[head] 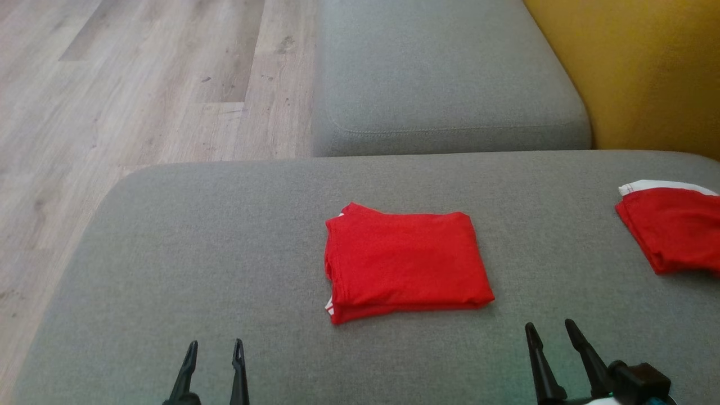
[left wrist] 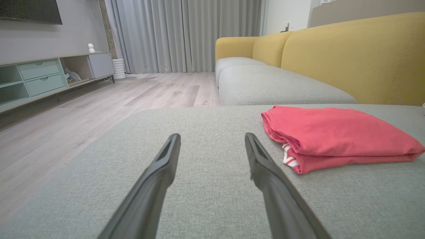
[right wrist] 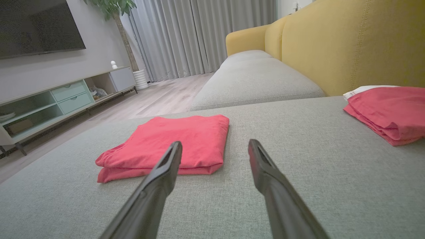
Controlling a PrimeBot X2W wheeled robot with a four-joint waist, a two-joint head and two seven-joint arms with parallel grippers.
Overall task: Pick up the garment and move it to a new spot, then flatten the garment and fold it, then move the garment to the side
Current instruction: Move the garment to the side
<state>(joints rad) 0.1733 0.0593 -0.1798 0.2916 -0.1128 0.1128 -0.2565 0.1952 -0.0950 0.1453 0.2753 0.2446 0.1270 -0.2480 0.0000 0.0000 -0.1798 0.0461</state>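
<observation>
**Desk:** Where are your hands?

**Me:** My left gripper point(head: 216, 343) hangs low over the near edge of the cushion point(head: 169, 253), its two prongs spread wide with nothing between them. My right gripper point(head: 549, 324) is the same, wide and empty, over the near right part of the cushion.

**Desk:** And the garment?

**Me:** The garment point(head: 405, 261) lies folded into a neat red block in the middle of the cushion. It is ahead of both grippers and between them, touching neither, and nearer my right gripper than my left. From the left wrist I see its stacked edges, with a bit of white striping showing at the near corner.

**Desk:** Anything else up there?

**Me:** A second red piece point(head: 669, 230) with a white band lies folded at the cushion's right side, well apart from the garment. Behind it I see a yellow backrest point(head: 647, 67). Straight ahead is another grey seat point(head: 444, 73), and there is wood floor point(head: 112, 84) off to my left.
</observation>
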